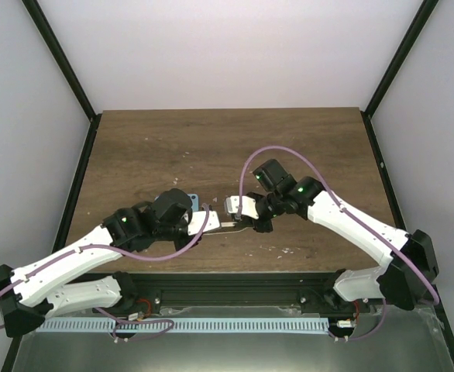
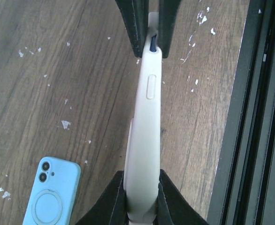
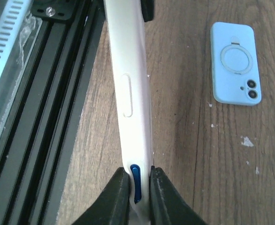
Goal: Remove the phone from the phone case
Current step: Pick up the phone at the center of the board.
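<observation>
toward 6 o'clock on the counter, just inside the near rail, the case hangs edge-up off the wood between both arms. the left hand is closed narrow on one end, a finger flat on each broad face. the right hand is pinched the same way on the other end, which sits at 12 o'clock in the left wrist view. neither hand holds anything else.

the phone is mostly hidden, and i judge it to be seated inside the case. a blue sliver shows in the rim between the right fingers; it may be the phone's edge or a button, i cannot tell. a blue handset lies flat, lens side up, at 7 o'clock in the left wrist view, well apart from the case. whether it is a phone or a spare cover is unclear.

the case looks like soft, matte, rubbery plastic: light, and bendy at the lip and corners. the phone within should be stiff, smooth, heavier, and liable to crack if it drops. squeezing both broad faces likely clamps the phone in. a better hold would be one hand on the case's rim or corner to peel it back. the other should steady the far end low over the counter, since the phone may pop free and slip.
</observation>
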`<state>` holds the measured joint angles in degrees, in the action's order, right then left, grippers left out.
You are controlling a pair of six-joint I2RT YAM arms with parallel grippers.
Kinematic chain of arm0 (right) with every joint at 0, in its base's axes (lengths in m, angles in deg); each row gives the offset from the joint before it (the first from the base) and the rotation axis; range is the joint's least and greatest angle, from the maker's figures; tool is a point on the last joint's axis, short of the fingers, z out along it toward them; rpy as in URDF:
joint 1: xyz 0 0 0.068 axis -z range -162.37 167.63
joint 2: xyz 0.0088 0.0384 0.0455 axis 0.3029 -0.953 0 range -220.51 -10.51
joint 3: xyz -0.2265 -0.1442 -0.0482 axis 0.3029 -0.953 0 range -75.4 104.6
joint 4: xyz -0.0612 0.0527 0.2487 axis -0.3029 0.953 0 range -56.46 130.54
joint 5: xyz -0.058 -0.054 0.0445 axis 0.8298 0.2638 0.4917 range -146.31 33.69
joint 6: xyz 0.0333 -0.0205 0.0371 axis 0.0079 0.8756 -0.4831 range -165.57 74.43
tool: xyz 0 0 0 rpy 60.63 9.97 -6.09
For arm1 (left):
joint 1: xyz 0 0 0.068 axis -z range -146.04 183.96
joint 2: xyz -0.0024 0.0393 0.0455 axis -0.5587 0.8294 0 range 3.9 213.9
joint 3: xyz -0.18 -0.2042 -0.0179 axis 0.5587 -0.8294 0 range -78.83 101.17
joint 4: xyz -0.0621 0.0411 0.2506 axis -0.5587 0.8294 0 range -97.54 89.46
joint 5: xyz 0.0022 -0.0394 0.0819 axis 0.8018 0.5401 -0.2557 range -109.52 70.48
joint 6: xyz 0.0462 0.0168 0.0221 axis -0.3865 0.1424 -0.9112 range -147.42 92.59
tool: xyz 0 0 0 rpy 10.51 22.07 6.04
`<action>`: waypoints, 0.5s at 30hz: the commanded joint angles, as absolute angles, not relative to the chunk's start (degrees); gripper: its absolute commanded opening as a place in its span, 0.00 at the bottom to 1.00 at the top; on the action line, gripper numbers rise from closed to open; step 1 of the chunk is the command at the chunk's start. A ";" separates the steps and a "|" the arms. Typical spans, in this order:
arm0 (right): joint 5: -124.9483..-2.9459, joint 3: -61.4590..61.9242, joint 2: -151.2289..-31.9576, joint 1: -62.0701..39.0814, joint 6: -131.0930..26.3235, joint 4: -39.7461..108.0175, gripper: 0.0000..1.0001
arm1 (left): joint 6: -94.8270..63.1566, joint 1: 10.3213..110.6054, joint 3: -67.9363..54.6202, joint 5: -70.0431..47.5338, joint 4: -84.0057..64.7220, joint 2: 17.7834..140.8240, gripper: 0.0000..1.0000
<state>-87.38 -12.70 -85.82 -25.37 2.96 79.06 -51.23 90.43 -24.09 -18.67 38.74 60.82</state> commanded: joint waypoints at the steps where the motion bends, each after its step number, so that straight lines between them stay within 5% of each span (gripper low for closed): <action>1: -86.22 -14.53 -86.45 -25.40 2.71 78.17 0.01 | -49.49 89.59 -21.26 -17.30 32.81 60.46 0.00; 4: -88.35 -15.10 -86.57 -22.91 1.42 75.94 0.01 | -45.45 87.72 -21.90 -19.21 29.50 60.01 0.01; 5: -90.26 -14.76 -86.93 -21.38 0.66 75.24 0.01 | -43.45 86.63 -22.16 -20.12 27.83 59.48 0.11; 8: -99.95 -11.03 -89.52 -13.97 -2.51 75.30 0.01 | -37.48 82.31 -25.30 -18.33 19.53 56.59 0.61; 10: -107.39 -8.27 -91.09 -9.35 -5.01 76.46 0.01 | -33.21 79.80 -29.01 -17.47 11.21 54.10 0.76; 15: -119.58 -7.72 -90.39 -4.72 -11.21 74.62 0.01 | -14.09 71.33 -35.79 -5.48 -8.91 53.92 0.84</action>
